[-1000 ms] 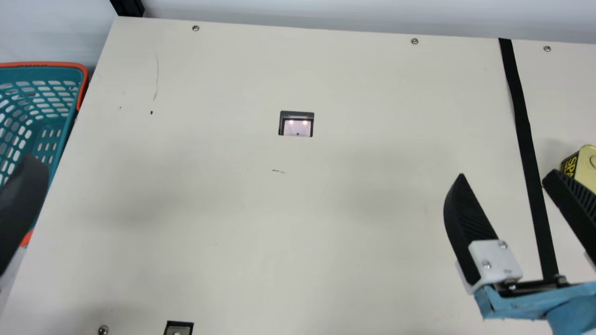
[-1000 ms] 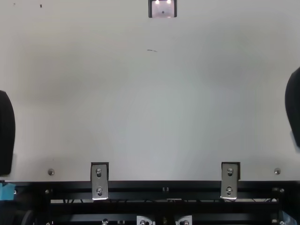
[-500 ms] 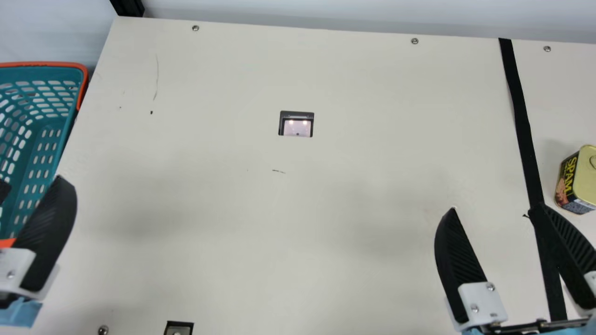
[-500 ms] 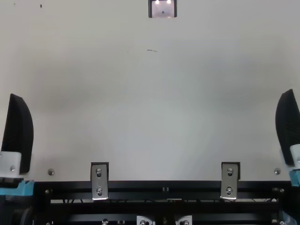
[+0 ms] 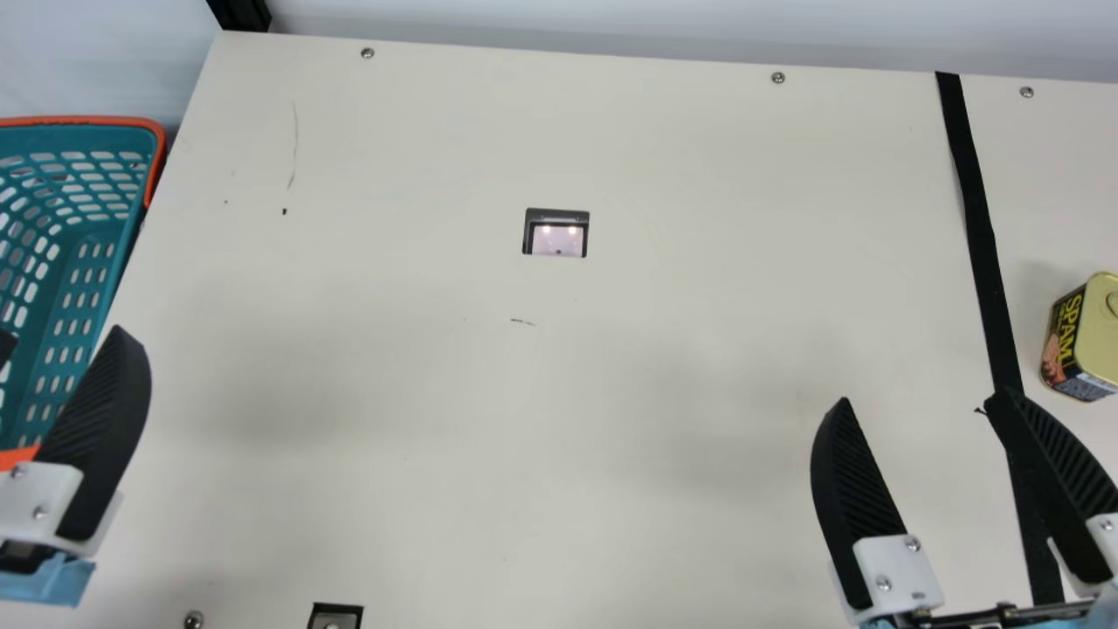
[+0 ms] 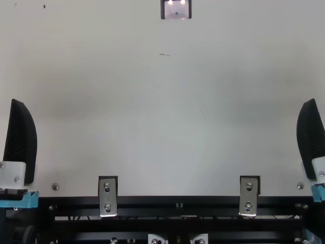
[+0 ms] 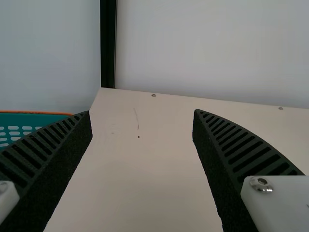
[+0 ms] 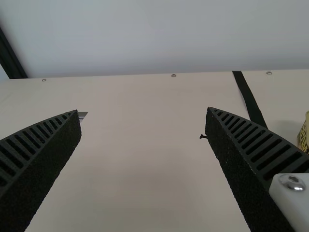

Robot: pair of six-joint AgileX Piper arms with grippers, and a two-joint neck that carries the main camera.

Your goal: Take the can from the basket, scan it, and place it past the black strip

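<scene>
My left gripper hangs open in the main view, by the near part of the teal basket and its orange rim. My right gripper is open near the table's front right, one finger over the black strip. Beyond the strip, at the right edge, the yellow-topped can stands upright, clear of that finger. In the left wrist view, the left gripper has nothing between its fingers; so has the right gripper in the right wrist view, where the can is partly cut off.
The scanner window is set into the middle of the cream table. Metal brackets sit along the front edge in the top view. A pale wall rises behind the table, with a black post at the far left corner.
Both arms have drawn back toward the table's front edge, mostly in the first half second. The right finger has come away from in front of the can; the left gripper has shifted rightward into view.
</scene>
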